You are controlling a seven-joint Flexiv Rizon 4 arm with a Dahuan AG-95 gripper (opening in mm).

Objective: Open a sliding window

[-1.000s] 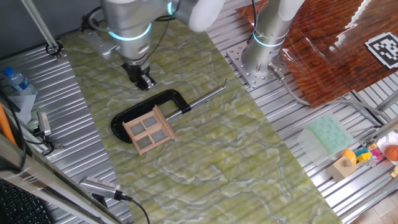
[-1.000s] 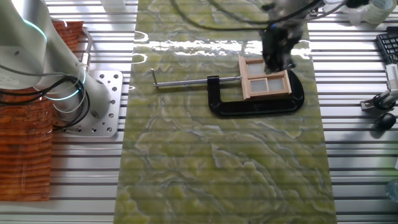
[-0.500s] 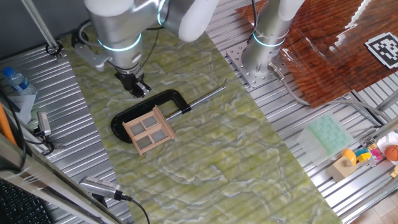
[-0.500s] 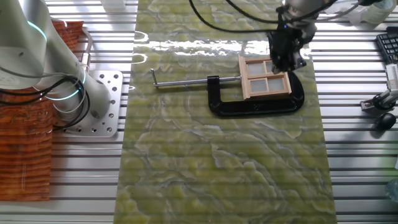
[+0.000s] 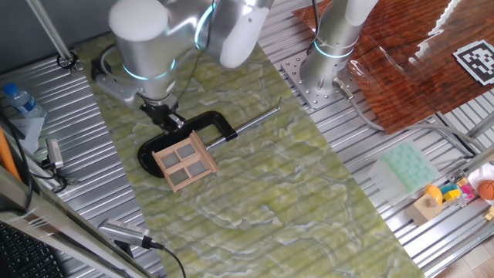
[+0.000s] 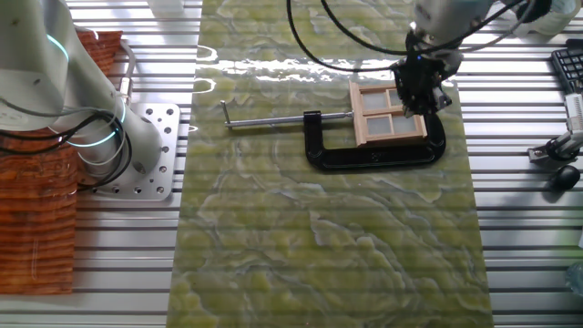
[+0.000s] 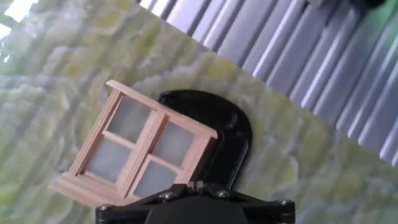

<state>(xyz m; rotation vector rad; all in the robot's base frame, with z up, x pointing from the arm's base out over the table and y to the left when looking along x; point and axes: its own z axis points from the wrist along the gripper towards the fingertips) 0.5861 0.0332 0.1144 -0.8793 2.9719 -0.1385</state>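
- The surface [image 5: 309, 201] carries a green marbled mat.
- A black clamp [image 5: 202, 123] lies on it.
- The window [image 5: 184, 161] rests inside the clamp.
- The pincer [image 5: 168, 118] hovers beside the window; it is closed.

Both fixed views are looking steeply down at the green mat [image 5: 293, 177] from opposite sides, sharing the sliding window [image 5: 184, 161] and C-clamp [image 6: 378, 155]. The hand view is looking down close at the same window [image 7: 140, 149], left of centre frame.

Tan sliding window [image 5: 184, 161], black C-clamp [image 5: 202, 121], green marbled mat [image 5: 293, 177]
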